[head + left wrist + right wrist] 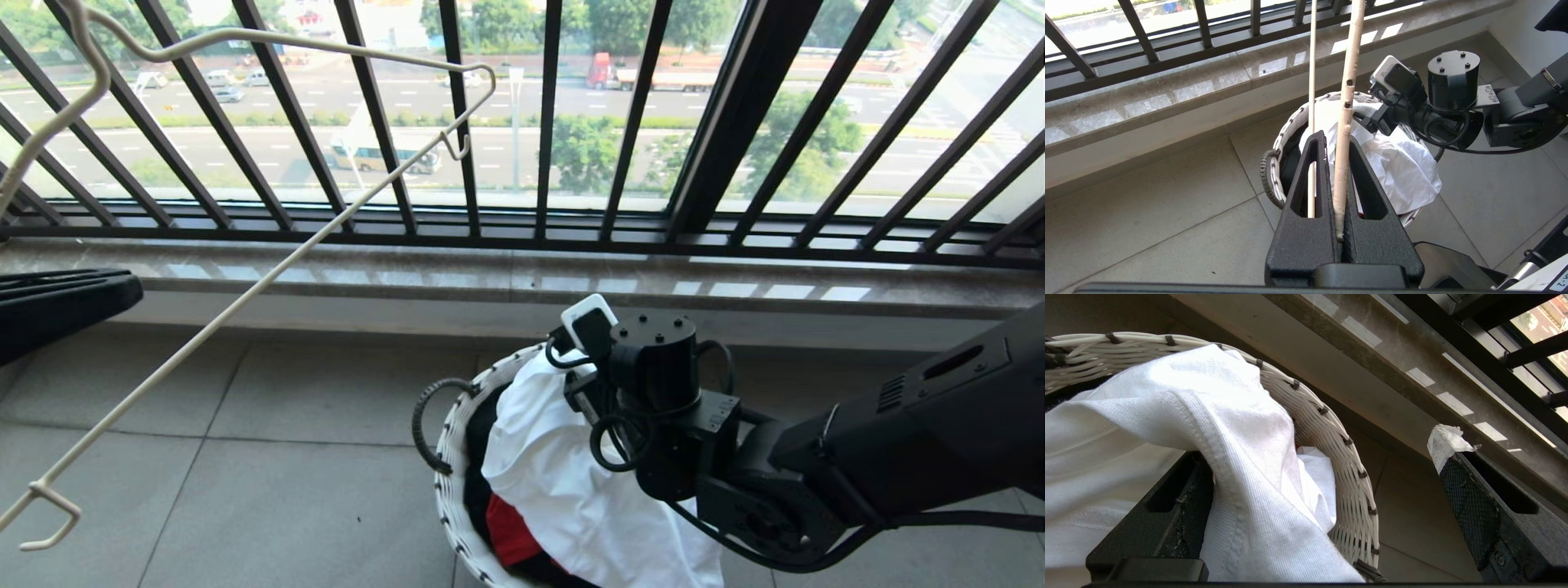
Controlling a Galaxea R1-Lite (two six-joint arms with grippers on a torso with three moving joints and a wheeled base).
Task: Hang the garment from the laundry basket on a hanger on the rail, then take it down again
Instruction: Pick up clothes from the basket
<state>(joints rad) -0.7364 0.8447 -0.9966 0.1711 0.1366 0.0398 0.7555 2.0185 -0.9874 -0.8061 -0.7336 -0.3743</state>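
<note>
Left pincer [1340, 228] clamped on hanger [245, 294] slanting toward basket [447, 457]; right pincer [1323, 490] spread wide over garment [571, 490] there.

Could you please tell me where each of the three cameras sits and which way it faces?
Head view: high on the robot, looking down at the laundry basket by the window; the right arm shows.
Left wrist view: behind the left gripper, shut on the hanger, facing floor and basket.
Right wrist view: behind the open right gripper, low at the basket rim; the white T-shirt drapes one finger.
All three share basket and T-shirt.
</note>
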